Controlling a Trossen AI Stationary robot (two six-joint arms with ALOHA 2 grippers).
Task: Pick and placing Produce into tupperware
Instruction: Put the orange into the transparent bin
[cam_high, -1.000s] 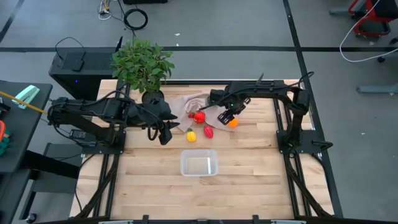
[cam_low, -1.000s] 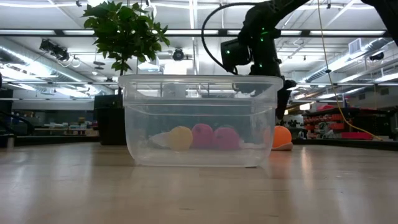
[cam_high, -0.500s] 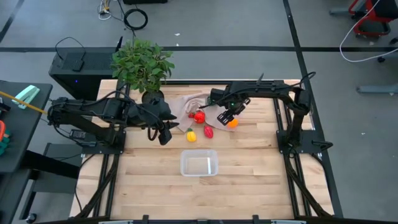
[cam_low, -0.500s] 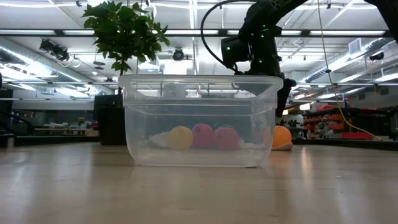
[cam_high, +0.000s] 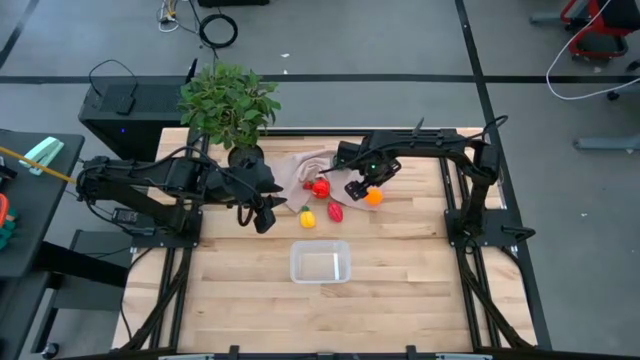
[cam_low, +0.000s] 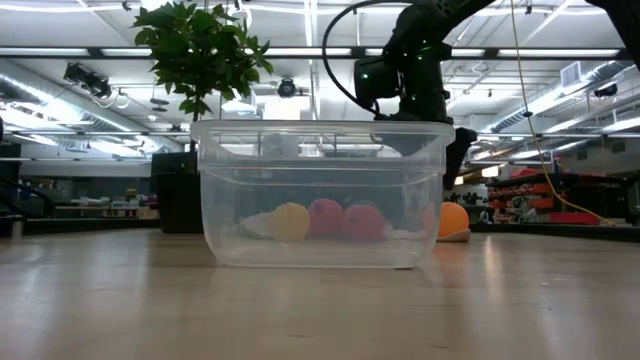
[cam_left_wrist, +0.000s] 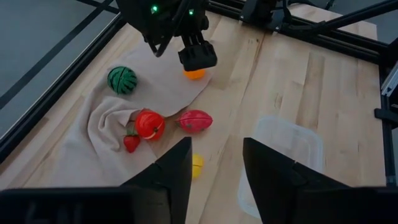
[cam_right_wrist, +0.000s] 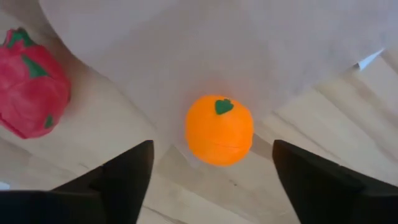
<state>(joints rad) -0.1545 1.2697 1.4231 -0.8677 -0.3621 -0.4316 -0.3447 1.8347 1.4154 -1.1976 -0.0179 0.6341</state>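
Note:
The clear tupperware (cam_high: 320, 262) stands near the table's front middle with nothing in it. The produce lies behind it. An orange piece (cam_right_wrist: 219, 129) rests at the tip of a beige cloth (cam_high: 300, 168). A red round piece (cam_left_wrist: 149, 124), a small red strawberry (cam_left_wrist: 131, 142) and a green striped ball (cam_left_wrist: 122, 79) lie on the cloth. A red oval piece (cam_high: 336, 211) and a yellow piece (cam_high: 307, 218) lie on the wood. My right gripper (cam_high: 362, 186) hangs open, pointing down, just above the orange, one finger on each side. My left gripper (cam_high: 262, 215) is open, raised left of the produce.
A leafy potted plant (cam_high: 230, 105) stands at the table's far left corner, behind the cloth. Bare wood lies around the tupperware (cam_low: 320, 195) and along the table's near edge. The arm frames stand at both side edges.
My right gripper has stayed over the orange piece, turned a little about its wrist and spread its fingers wider. The orange piece and the other produce have not moved.

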